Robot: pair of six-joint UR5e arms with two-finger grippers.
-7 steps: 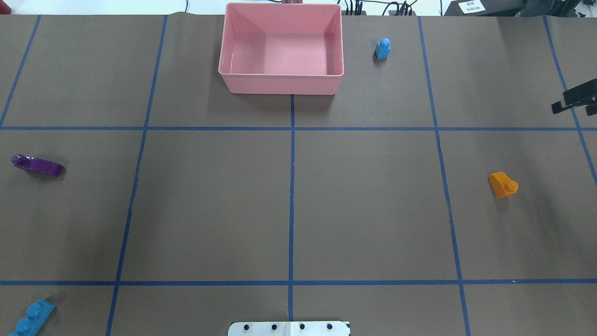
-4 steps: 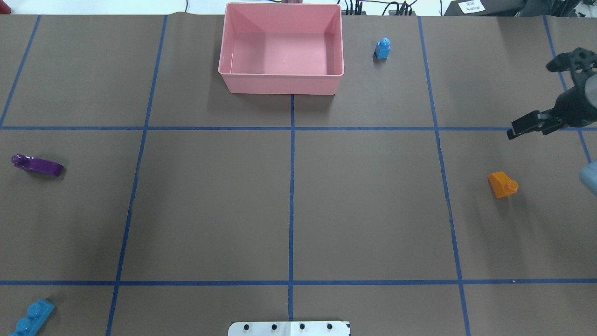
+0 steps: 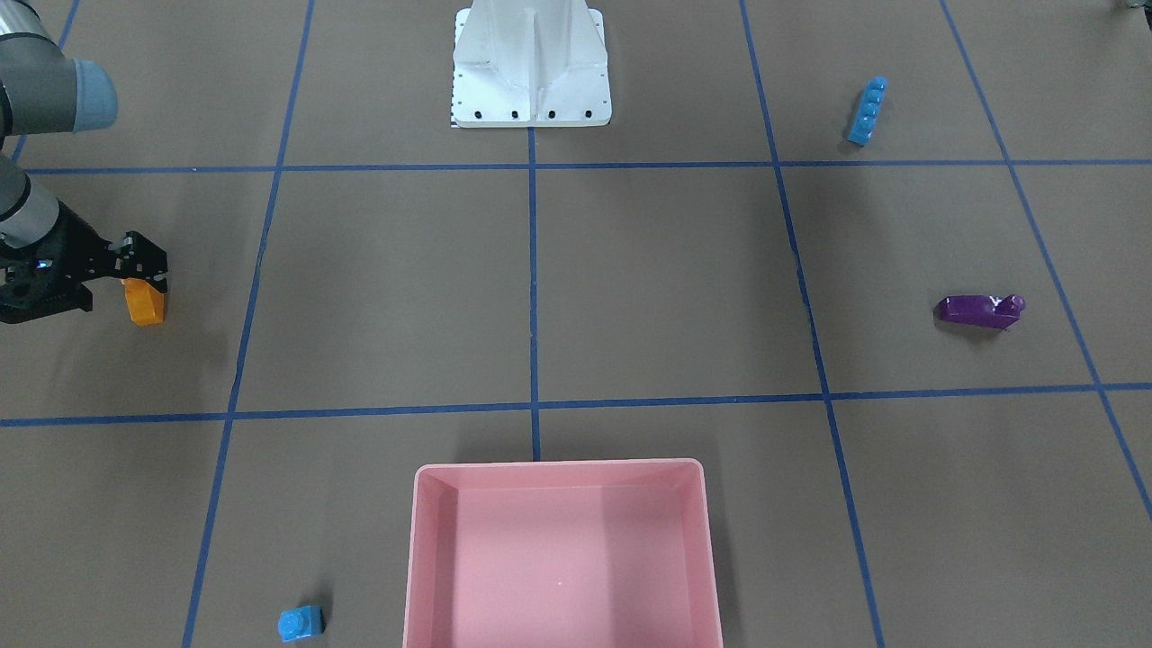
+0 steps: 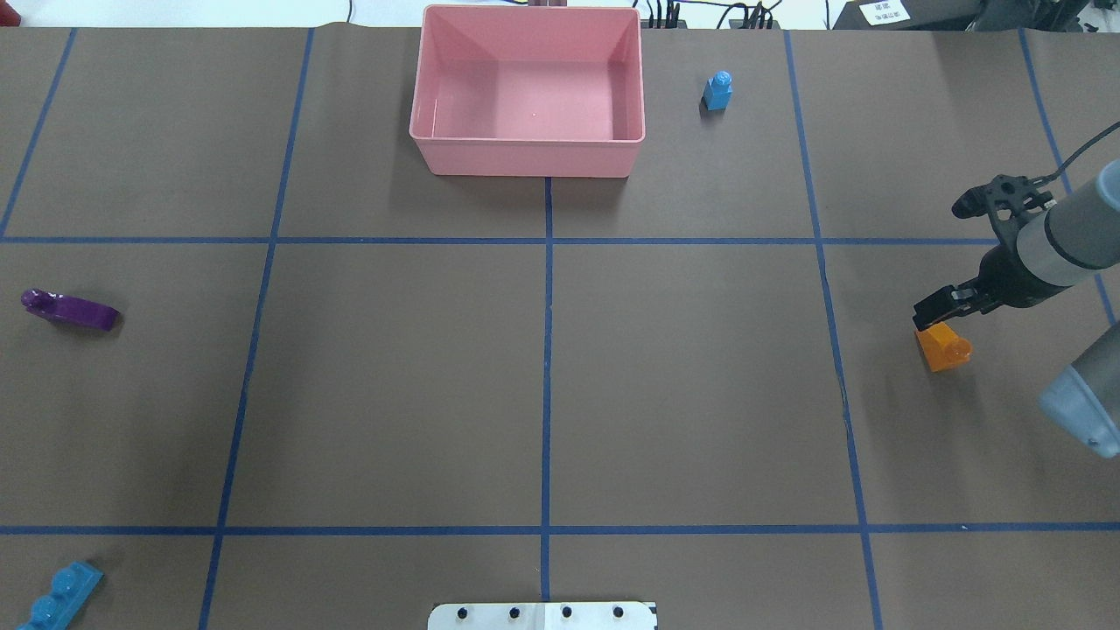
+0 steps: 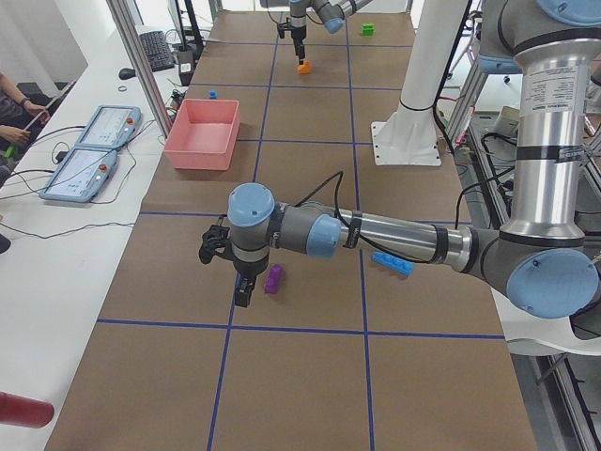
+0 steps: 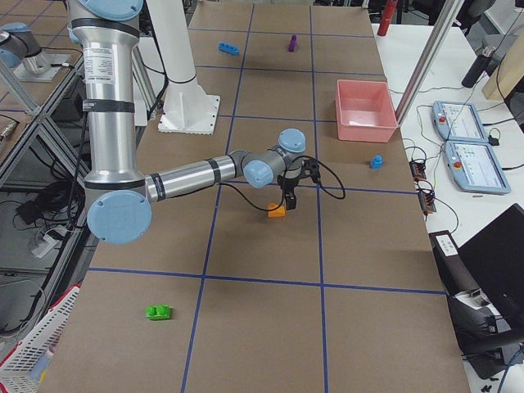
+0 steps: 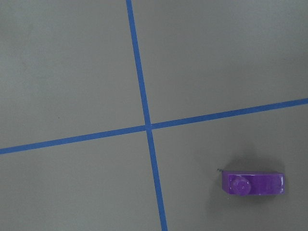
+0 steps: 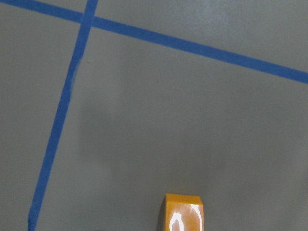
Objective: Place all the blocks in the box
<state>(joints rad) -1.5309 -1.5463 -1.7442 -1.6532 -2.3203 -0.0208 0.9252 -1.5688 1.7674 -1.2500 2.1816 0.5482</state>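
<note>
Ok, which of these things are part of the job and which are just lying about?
Job: orange block, purple block, small blue cube, long blue bar, green block, pink box.
Lying about: white base plate, two control tablets, blue tape grid.

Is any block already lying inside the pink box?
No, the box shows only its bare pink floor, and the blue cube stands outside it, off to one side.

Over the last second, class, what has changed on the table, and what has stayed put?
The right claw came in from the table's right edge and moved toward the robot, ending above the orange block, which has not shifted. The box, purple block, small blue cube and long blue bar stayed put.
</note>
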